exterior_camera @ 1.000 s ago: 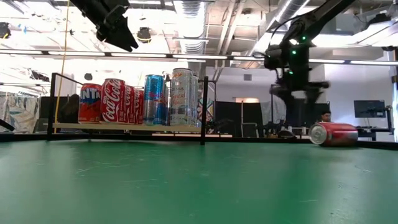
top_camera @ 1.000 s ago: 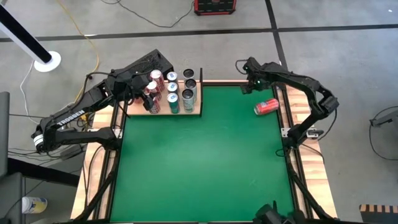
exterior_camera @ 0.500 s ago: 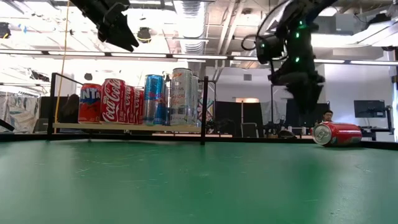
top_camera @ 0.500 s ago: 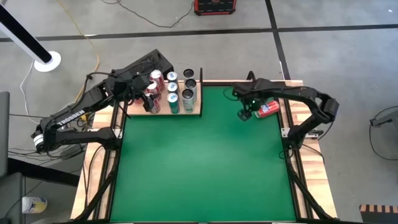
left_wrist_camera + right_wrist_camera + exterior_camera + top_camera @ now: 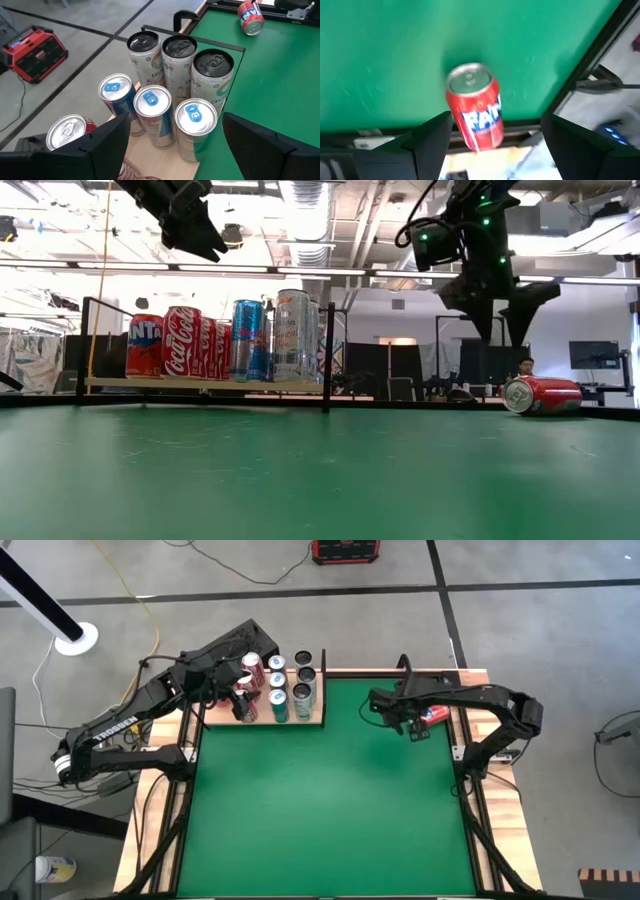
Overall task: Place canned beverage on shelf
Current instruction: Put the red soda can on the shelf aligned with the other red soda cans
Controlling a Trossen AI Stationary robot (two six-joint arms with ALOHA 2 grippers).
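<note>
1. Swinging in from the far right corner, the right gripper (image 5: 415,727) now hangs over the counter (image 5: 320,800) just left of the can (image 5: 434,713), fingers wide and empty.
2. Can lies on its side by the right edge, unheld; this looks like the approach, calling for a descent and closing.
3. Far left, the left gripper (image 5: 222,692) hovers open, empty, over the shelf (image 5: 318,721).

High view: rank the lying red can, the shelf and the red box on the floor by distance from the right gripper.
1. Red can, lying beside the right gripper near the table's right edge.
2. Shelf, table's far-left corner.
3. Red box, on the floor beyond the table.
</note>
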